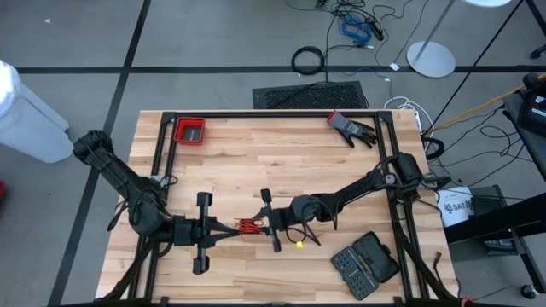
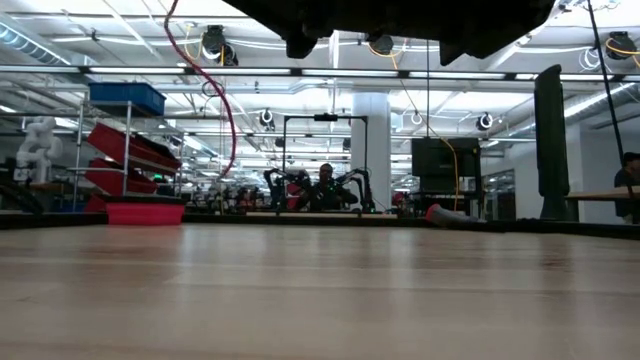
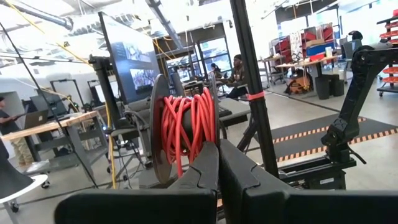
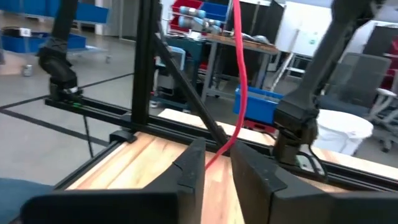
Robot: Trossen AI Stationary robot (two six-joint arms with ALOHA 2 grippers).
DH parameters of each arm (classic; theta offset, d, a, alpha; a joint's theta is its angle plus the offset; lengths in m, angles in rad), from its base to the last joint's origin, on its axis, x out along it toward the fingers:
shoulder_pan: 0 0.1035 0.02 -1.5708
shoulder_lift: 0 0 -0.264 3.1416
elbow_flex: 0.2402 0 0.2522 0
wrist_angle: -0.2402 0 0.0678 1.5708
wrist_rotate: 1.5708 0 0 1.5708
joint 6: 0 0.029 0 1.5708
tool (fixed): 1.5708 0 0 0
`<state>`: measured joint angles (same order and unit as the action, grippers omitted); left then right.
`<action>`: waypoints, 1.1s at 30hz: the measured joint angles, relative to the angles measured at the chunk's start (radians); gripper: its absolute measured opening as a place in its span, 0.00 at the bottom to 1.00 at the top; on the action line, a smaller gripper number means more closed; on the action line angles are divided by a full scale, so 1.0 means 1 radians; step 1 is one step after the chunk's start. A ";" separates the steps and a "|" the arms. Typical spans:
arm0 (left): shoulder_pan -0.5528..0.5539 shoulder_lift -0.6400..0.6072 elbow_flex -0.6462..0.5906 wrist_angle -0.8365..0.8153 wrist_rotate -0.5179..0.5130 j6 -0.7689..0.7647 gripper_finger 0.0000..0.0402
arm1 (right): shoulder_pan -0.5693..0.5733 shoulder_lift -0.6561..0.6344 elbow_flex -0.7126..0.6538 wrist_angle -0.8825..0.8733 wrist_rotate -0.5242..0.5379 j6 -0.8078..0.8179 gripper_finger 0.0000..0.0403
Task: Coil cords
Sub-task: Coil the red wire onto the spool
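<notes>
- The red cord (image 1: pixel 247 227) is near the front middle of the wooden table (image 1: pixel 256 153), wound in a tight bundle between the two grippers
- The left wrist view shows the cord (image 3: pixel 186 127) wrapped in many turns on a spool beside a dark round disc (image 3: pixel 158 134)
- The left gripper (image 1: pixel 232 228) is clenched on the spool of cord; its fingers (image 3: pixel 199 171) meet right under the coils
- The right gripper (image 1: pixel 266 223) faces the left one from the other side of the bundle, well below it
- In the right wrist view a single red strand (image 4: pixel 239 81) runs down into the narrow gap between the right gripper's fingers (image 4: pixel 189 168); I cannot tell whether they pinch it or only stand around it
- In the low view a loose length of cord (image 2: pixel 205 75) curves down from above
- A red tray (image 1: pixel 189 130) sits at the far left of the table, a black glove (image 1: pixel 351 128) at the far right, and a black case (image 1: pixel 365 264) at the near right corner
</notes>
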<state>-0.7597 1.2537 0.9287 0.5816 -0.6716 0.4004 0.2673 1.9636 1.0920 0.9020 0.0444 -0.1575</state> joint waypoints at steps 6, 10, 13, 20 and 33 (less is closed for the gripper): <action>0.000 0.000 0.000 0.000 0.000 0.000 0.00 | 0.000 0.000 0.002 0.008 -0.024 0.000 0.06; 0.000 0.000 0.000 0.000 0.000 0.000 0.00 | 0.000 0.000 0.009 0.008 -0.025 0.000 0.02; 0.000 0.000 0.000 0.000 0.000 0.000 0.00 | 0.000 0.000 0.009 0.007 -0.025 0.000 0.01; 0.000 0.000 0.000 0.000 0.000 0.000 0.00 | -0.003 0.000 0.009 0.006 -0.016 0.041 0.00; -0.069 -0.083 -0.002 -0.164 -0.097 -0.046 0.00 | -0.031 -0.097 0.009 -0.270 0.008 0.085 0.00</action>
<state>-0.8290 1.1704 0.9272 0.4172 -0.7689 0.3543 0.2367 1.8663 1.1010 0.6322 0.0523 -0.0727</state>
